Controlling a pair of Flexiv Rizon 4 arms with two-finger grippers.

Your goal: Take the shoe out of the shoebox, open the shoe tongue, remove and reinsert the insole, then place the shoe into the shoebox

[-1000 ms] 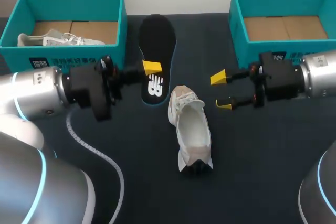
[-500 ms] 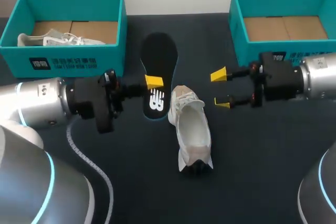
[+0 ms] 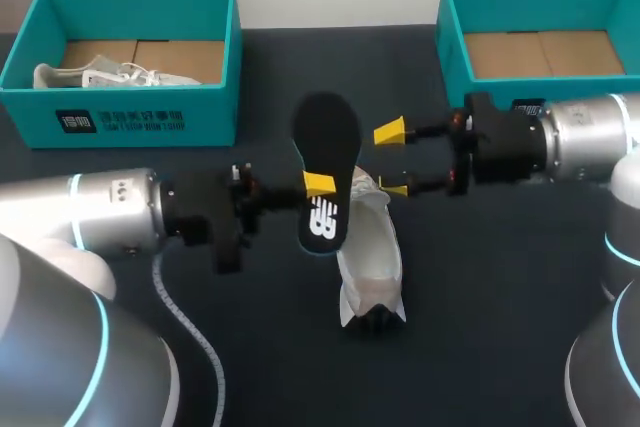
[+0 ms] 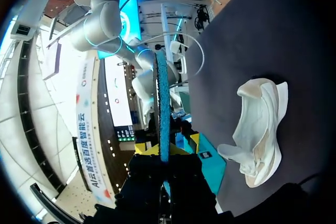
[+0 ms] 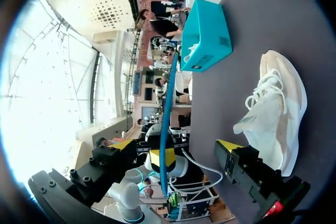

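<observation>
While left gripper [image 3: 318, 185] holds insole [image 3: 327, 152], beside shoe [image 3: 370, 252]

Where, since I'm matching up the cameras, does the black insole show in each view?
Head view: the insole is mid-table, pinched in the left gripper, next to the white shoe.
Left wrist view: edge-on, a thin blue strip rising out of that gripper.
Right wrist view: edge-on, a thin blue line ahead of the open right gripper.
Shared landmark: the white shoe.
</observation>
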